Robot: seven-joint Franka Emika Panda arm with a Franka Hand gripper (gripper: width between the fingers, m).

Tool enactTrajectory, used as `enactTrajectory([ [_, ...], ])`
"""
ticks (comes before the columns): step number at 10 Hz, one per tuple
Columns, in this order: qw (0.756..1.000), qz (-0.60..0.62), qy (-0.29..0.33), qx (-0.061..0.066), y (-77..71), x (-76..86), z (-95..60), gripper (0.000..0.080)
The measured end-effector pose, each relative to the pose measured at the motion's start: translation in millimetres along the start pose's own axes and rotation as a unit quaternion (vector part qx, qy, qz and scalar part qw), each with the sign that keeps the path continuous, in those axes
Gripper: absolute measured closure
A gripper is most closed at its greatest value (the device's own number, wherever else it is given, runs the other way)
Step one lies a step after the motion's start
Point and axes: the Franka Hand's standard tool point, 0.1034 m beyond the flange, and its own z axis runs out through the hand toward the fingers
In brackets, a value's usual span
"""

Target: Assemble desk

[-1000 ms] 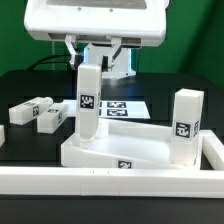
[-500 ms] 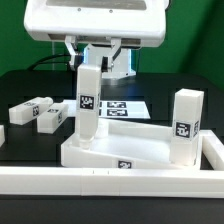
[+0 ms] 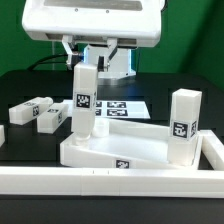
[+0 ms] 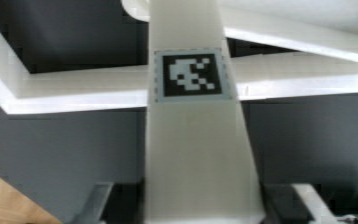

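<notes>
Gripper (image 3: 90, 60) clenched on the leg (image 3: 82, 105), which has just shifted toward the exterior view's left and tilts at a corner of the desk slab (image 3: 120, 150) (second leg (image 3: 184, 122) stands upright opposite). Seating it, I reckon.

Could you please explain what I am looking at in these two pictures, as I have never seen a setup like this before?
This is one robot arm building a small desk. One picture comes from a camera standing off the arm; the other from a camera on its wrist, looking along the held part. The claw grips a short square white leg upright, its lower end at a corner of the large white plastic rectangular slab, the desk top. A second leg stands upright at another corner. A third leg and a fourth leg lie loose on the black table. The flat white marker board carries only printed tags; the long white rail is a border.
</notes>
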Motion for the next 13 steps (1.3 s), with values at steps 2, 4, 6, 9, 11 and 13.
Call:
enactTrajectory([
  [2,1.000,0.000,-0.001,0.001,-0.3,0.5,-0.7,0.0509],
  [4,1.000,0.003,0.004,-0.001,4.8,5.0,-5.5,0.0509],
  [6,1.000,0.004,0.003,-0.003,7.3,1.1,-4.0,0.0509],
  [9,1.000,0.002,-0.001,-0.003,6.2,-3.7,-1.5,0.0509],
  [11,1.000,0.002,-0.001,-0.004,6.5,-4.6,-1.4,0.0509],
  [13,1.000,-0.001,0.003,-0.008,7.4,-16.0,-0.7,0.0509],
])
